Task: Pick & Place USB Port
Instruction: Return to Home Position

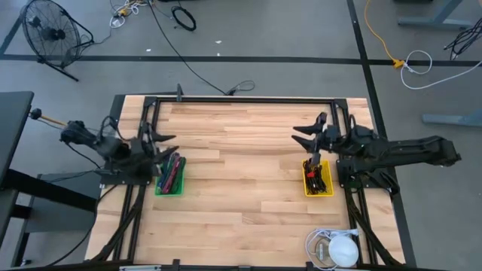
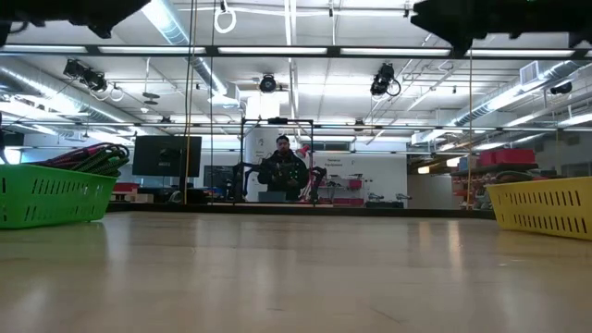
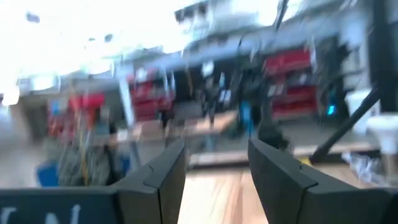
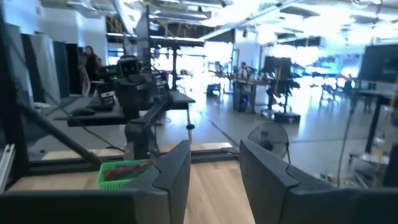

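Your left tool (image 1: 167, 144) hangs open and empty beside the green bin (image 1: 169, 193), which holds the cables (image 1: 172, 172). Your right tool (image 1: 301, 134), also open, hangs by the yellow bin (image 1: 318, 193). Draw both arms home slowly, high above the bin rims.

The table (image 1: 241, 165) was smooth, lightly glossy planked wood, while the green bin (image 2: 46, 196) and the yellow bin (image 2: 546, 208) were slotted plastic.
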Controlling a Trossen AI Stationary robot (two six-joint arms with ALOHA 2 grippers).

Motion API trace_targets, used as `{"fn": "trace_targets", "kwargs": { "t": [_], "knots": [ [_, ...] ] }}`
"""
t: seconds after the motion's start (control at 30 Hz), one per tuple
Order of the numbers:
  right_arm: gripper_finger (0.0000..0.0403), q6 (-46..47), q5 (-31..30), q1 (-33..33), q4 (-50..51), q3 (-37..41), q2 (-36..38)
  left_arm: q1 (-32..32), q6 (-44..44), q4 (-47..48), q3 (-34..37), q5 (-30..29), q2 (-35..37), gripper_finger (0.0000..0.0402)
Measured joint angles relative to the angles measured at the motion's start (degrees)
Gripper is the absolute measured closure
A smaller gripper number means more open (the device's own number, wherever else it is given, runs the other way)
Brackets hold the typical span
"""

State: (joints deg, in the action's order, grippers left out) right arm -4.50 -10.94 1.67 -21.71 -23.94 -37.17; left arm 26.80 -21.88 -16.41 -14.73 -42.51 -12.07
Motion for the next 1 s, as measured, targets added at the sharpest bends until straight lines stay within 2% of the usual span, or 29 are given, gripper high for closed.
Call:
{"fn": "trace_targets", "kwargs": {
  "t": [0.13, 0.2, 0.3, 0.4, 0.5, 0.67, 0.73, 0.9, 1.0],
  "knots": [
    [0.0262, -0.5, 1.5, 0.0, -9.0, 6.4, -0.5, -0.2, -9.7, -25.0, 11.0, 10.0, 0.1, 0.0225],
    [0.0262, -0.5, 2.2, 0.0, -12.8, 8.5, -0.5, -0.8, -11.9, -33.1, 14.3, 11.3, 0.2, 0.0225],
    [0.0262, -0.3, 5.1, 0.0, -16.2, 10.5, -0.5, -1.9, -11.6, -32.3, 13.7, 9.5, 0.1, 0.0225],
    [0.0262, 0.6, 6.5, 0.0, -16.7, 11.2, -0.4, -2.9, -11.7, -32.8, 14.2, 14.3, 0.3, 0.0225],
    [0.0262, 0.4, 4.3, 0.0, -16.6, 12.2, -0.5, -4.4, -12.7, -34.0, 14.2, 17.9, 0.6, 0.0225],
    [0.0262, 1.2, 4.4, 0.0, -20.8, 15.7, -0.4, -8.0, -12.7, -34.2, 14.2, 19.9, 0.6, 0.0225],
    [0.0262, 2.3, 4.4, 0.0, -23.2, 17.8, -0.5, -9.8, -11.4, -34.1, 14.2, 20.8, 0.6, 0.0225],
    [0.0262, 4.8, 3.9, 0.0, -29.8, 23.2, -0.5, -15.8, -7.8, -33.5, 14.3, 27.9, 0.6, 0.0225],
    [0.0262, 6.5, 4.0, 0.0, -28.5, 23.1, -0.6, -20.6, -2.7, -30.3, 14.3, 32.0, 0.5, 0.0225]
  ]
}}
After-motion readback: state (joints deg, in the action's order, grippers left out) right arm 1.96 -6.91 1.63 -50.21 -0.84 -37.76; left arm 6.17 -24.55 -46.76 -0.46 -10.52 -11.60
